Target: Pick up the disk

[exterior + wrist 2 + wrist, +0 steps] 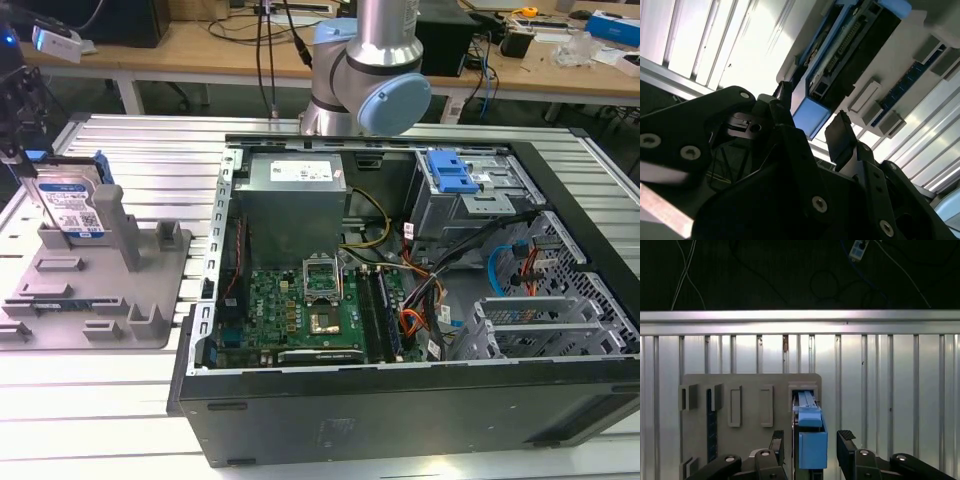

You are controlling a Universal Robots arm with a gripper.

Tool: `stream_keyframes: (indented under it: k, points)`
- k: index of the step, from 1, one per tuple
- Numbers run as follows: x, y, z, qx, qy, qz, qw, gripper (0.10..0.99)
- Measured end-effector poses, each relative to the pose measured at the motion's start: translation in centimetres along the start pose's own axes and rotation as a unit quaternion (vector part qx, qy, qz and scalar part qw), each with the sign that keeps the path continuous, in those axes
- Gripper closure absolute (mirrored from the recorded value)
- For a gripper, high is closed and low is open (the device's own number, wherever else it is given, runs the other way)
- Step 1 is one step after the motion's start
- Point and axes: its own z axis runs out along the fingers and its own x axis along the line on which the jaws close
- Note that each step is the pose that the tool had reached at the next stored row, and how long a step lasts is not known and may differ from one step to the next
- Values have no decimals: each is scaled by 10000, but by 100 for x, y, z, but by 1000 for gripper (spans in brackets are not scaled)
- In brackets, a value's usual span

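Both fingers [846,445] of the tool [811,436] are spread apart from what I can see in the first wrist view. One sits on each side of the disk [811,452], and it looks like there's a gap on both sides, so nothing is pinched. The disk stands on edge in a slot of the grey holder [120,290], with its blue rail [812,416] facing the tool. The holder sits on the slatted bench [110,400] at the exterior view's left, and the disk is toward its far end, label showing. The open computer case [400,300] is just beside the holder, on the exterior view's right.
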Motion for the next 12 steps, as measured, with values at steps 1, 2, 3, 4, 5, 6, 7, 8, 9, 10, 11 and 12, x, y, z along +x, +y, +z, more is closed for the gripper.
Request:
stream_keyframes:
  k: [1, 2, 3, 4, 5, 6, 7, 8, 9, 10, 11, 12]
  points:
    - [0, -2, 6, 0, 0, 0, 10000, 545]
    - [1, -8, 20, 0, 0, -1, 10000, 545]
    - [1, -8, 28, 1, -1, -1, 10000, 545]
    - [1, -9, 34, 1, 0, -1, 10000, 545]
    - [1, -9, 41, 0, 0, -1, 10000, 545]
    - [1, -9, 45, -1, 0, -1, 10000, 545]
    - [1, -9, 48, -1, 0, -1, 10000, 545]
    - [1, -9, 53, 0, 0, -1, 10000, 545]
    - [1, -10, 57, 1, -1, -1, 10000, 545]
    - [1, -10, 60, 1, -1, -1, 10000, 545]
    - [1, -10, 66, 0, -1, -1, 10000, 545]
    - [1, -10, 75, 0, -1, -1, 10000, 545]
